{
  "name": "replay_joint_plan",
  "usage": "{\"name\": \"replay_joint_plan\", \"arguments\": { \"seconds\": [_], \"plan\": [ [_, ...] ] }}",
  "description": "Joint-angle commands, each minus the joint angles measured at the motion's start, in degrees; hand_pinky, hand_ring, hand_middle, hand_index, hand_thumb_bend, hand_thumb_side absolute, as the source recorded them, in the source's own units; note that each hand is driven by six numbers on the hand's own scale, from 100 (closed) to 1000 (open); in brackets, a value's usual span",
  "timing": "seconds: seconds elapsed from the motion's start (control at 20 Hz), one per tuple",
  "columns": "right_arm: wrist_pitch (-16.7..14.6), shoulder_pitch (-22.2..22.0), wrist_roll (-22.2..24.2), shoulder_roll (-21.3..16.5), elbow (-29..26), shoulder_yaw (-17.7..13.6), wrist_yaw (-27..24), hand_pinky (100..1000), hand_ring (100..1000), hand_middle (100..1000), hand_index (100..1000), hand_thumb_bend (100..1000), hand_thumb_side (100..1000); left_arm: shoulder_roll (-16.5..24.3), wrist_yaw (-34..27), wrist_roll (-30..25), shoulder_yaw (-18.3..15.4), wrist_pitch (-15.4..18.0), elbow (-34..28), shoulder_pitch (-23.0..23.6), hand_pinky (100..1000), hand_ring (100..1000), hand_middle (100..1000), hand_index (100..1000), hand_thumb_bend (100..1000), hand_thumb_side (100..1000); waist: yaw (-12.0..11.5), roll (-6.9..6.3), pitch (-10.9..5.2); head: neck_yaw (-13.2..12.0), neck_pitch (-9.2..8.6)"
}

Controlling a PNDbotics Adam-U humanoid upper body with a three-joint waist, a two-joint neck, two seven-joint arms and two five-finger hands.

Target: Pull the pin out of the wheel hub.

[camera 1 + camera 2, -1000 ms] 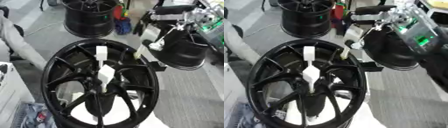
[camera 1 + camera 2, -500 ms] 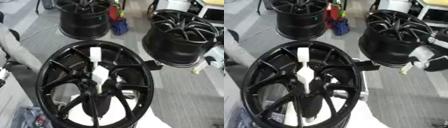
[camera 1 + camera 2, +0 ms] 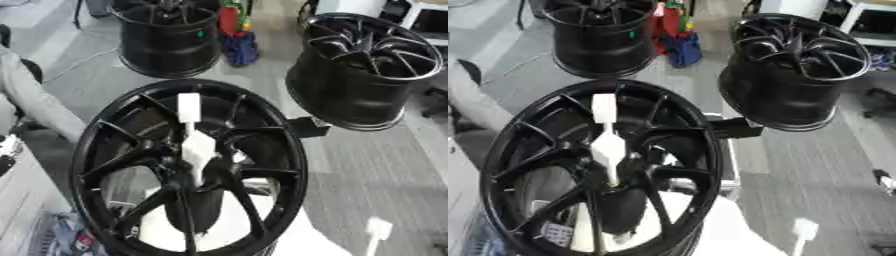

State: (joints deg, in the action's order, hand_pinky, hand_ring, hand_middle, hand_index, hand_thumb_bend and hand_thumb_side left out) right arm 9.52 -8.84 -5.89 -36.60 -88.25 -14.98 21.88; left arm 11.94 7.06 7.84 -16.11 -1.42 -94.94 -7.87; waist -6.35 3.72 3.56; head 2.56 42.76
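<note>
- Three black spoked metal wheel rims show in all. The nearest black alloy wheel hub [image 3: 188, 170] is the largest; it stands tilted toward the camera in the lower left of the view, its open face and thin spokes filling most of that side.
- A second black spoked rim [image 3: 367, 70] stands on the grey floor [image 3: 367, 170] at the upper right, its face turned up and to the right, well apart from the near one.
- A third black rim [image 3: 166, 37] stands at the upper left, farther back, with red and blue items [image 3: 236, 35] just beside it on its right.
- A grey sleeve of a person [image 3: 35, 102] comes in along the left edge, beside the near wheel hub; whether it touches the rim cannot be told.
- Two white pin-like pieces stand over the middle of the near wheel hub: one with a white block at the top of a thin stem, the other with a wider white block lower down, running down toward the centre where the spokes meet.
- A small black block [image 3: 306, 127] sits at the right edge of the near wheel hub's rim.
- A small pale, blurred shape [image 3: 378, 229] shows at the lower right over the floor; what it is cannot be told.
- Neither robot hand shows in either view, so their state cannot be told, nor how the white pieces lie relative to them.
</note>
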Motion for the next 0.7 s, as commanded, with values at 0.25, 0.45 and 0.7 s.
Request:
{"name": "replay_joint_plan", "arguments": {
  "seconds": [0.25,0.45,0.7],
  "plan": [
    [-0.8,0.1,-10.6,4.1,-3.1,-2.4,-1.7,802,796,799,861,213,212,0.2,0.0,0.0,-0.2,0.2,-0.8,-0.4,577,587,625,743,522,241,0.1,-0.25,-0.32,0.0,-0.21],
    [-2.8,0.9,-12.3,7.5,-7.7,-0.9,-2.6,707,683,742,830,159,177,0.0,-0.2,-0.1,0.0,0.2,-0.8,-0.4,577,587,625,742,521,241,-0.2,-0.62,-0.29,-0.2,-0.34],
    [-7.0,2.9,-14.7,13.2,-13.3,2.6,-8.1,634,597,668,784,104,152,-0.5,-0.4,-0.5,0.3,0.4,-0.7,-0.4,576,587,625,742,521,240,-0.4,-1.15,-0.16,-0.2,-0.6]
  ]
}}
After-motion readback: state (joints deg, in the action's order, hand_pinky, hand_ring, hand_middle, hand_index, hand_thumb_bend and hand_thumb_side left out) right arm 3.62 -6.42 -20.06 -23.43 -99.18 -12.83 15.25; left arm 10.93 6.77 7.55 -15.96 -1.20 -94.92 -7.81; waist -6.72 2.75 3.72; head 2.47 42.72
